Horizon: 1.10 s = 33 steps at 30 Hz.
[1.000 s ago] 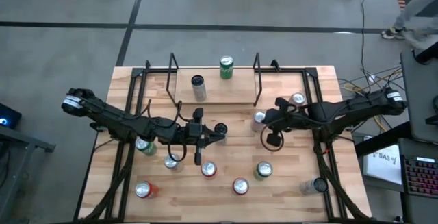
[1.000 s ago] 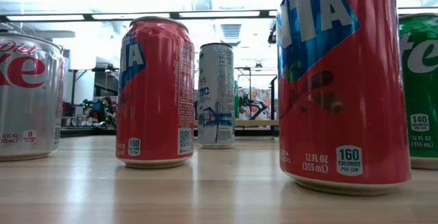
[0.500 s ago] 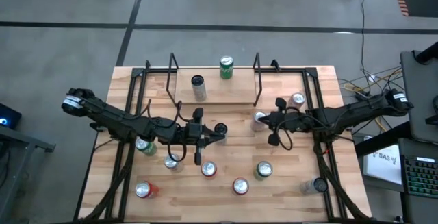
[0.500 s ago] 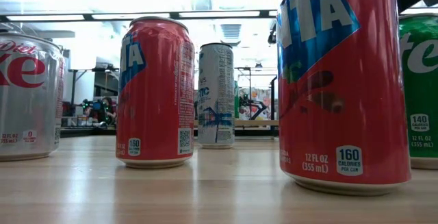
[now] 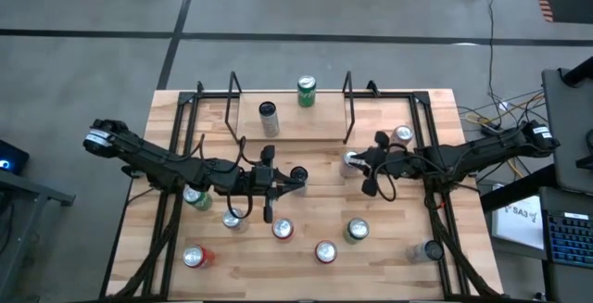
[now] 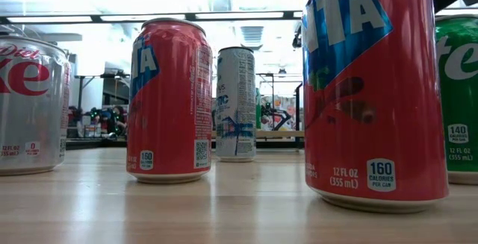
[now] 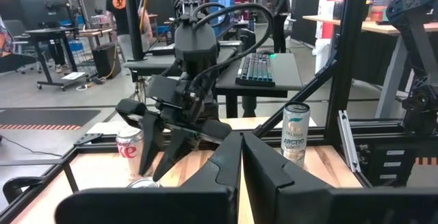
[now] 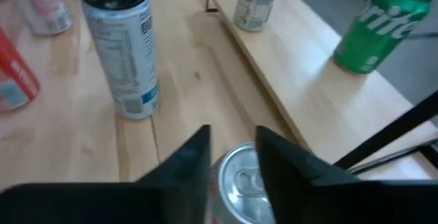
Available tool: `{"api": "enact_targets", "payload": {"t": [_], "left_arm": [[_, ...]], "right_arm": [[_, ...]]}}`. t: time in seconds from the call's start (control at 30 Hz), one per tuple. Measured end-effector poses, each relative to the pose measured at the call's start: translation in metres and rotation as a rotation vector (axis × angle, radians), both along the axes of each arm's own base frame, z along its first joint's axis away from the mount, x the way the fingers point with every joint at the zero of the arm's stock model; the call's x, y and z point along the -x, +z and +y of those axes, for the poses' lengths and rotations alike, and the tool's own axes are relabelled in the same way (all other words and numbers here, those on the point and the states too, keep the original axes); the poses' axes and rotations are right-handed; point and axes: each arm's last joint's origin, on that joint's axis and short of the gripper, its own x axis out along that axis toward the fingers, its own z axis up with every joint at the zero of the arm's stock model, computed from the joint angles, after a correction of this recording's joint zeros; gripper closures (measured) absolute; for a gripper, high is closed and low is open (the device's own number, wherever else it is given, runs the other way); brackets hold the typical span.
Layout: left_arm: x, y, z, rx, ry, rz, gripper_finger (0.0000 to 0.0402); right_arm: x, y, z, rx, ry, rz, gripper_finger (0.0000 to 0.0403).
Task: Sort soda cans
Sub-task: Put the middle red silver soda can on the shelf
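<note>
Several soda cans stand upright on the wooden table (image 5: 306, 275). My right gripper (image 5: 359, 162) is open over a silver can (image 5: 350, 159), whose top (image 8: 239, 183) shows between its fingers. My left gripper (image 7: 241, 142) is shut and empty at mid-table (image 5: 283, 178). A slim dark-topped can (image 5: 298, 173) stands by its tip and also shows in the right wrist view (image 8: 120, 46). A silver can (image 5: 268, 113) and a green can (image 5: 306, 90) stand on the raised shelf (image 5: 287, 127). My right gripper's fingers (image 8: 195, 159) stand above the silver can's top rim (image 8: 236, 166), coming from above and slanting toward the table's left. The can stands upright on the table. I cannot tell whether the fingers touch it.
Near the front stand red cans (image 5: 283, 229) (image 5: 324, 250) (image 5: 195, 257), green cans (image 5: 357, 231) (image 5: 196, 196) and silver cans (image 5: 232, 218) (image 5: 431, 250). Another can (image 5: 403, 134) stands behind my right arm. Black rack posts (image 5: 347, 108) flank the shelf. In the low view the cans stand in a row (image 6: 168, 98).
My right gripper has moved a little toward the table's left and settled over the silver can, and its arm has straightened. The left arm and the cans have kept still.
</note>
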Motion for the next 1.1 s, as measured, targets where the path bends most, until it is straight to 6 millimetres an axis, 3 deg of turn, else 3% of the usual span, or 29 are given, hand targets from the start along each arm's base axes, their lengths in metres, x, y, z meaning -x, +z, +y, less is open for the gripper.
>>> {"api": "enact_targets", "payload": {"t": [0.2, 0.4, 0.6, 0.9, 1.1], "left_arm": [[0.0000, 0.0000, 0.0000, -0.016, 0.001, 0.000, 0.0401], [0.0000, 0.0003, 0.0000, -0.021, 0.001, -0.002, 0.0401], [-0.0001, 0.0005, 0.0005, -0.021, 0.003, -0.004, 0.0401], [-0.0002, 0.0005, 0.0009, -0.021, 0.004, -0.004, 0.0401], [-0.0002, 0.0005, 0.0009, -0.021, 0.004, -0.004, 0.0401]], "right_arm": [[-0.0001, 0.0007, -0.0004, 0.050, 0.012, 0.014, 0.0166], [-0.0002, 0.0004, -0.0003, 0.065, 0.022, 0.022, 0.0097], [-0.0011, -0.0014, -0.0002, 0.053, 0.016, 0.029, 0.0074], [-0.0010, -0.0016, -0.0003, 0.070, 0.021, 0.037, 0.0071], [0.0041, -0.0085, -0.0031, 0.077, -0.070, 0.094, 0.0071]]}}
